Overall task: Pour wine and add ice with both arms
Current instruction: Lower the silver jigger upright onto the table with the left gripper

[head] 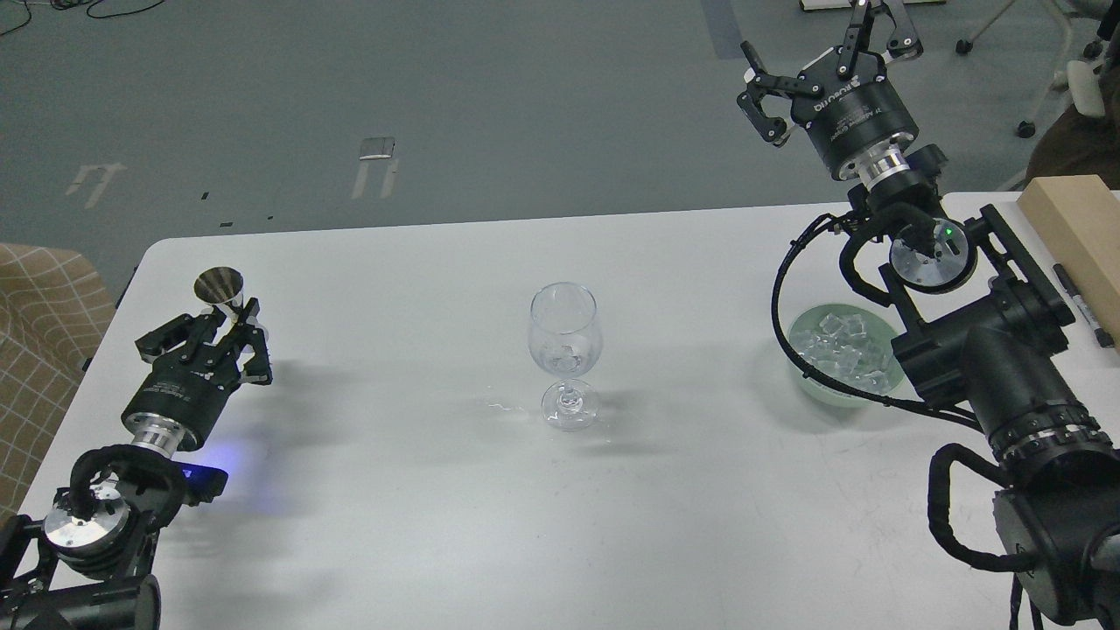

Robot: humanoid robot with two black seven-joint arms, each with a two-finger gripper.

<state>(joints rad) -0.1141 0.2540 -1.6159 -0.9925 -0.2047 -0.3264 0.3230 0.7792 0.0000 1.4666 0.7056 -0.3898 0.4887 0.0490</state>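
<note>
Wide apart stood the jaws of the right gripper (827,74), its black fingers splayed and holding nothing, raised well beyond the far edge of the tabletop (394,525) over the grey floor. Over on the other side, the left gripper (214,346) hung low near the left edge of the tabletop, and its fingers were drawn close together. Whether they actually pinched anything, I could not tell, because the dark fingers overlapped the small metal cup (220,287) just behind them. That cup stood upright, its open mouth wide and shiny.

Dead centre of the tabletop stood the wine glass (564,350), upright on its stem, clear, with a couple of pale cubes showing in the bottom of the bowl. Well apart from both grippers, it was.

And the ice (842,350): a heap of clear cubes sat in a pale green bowl (801,372) near the right edge of the tabletop, tucked right under the right arm's elbow, with a black cable looping across the bowl's left side.

At the far right corner lay a tan block (1076,236), and just beside it a black marker pen (1082,304).
</note>
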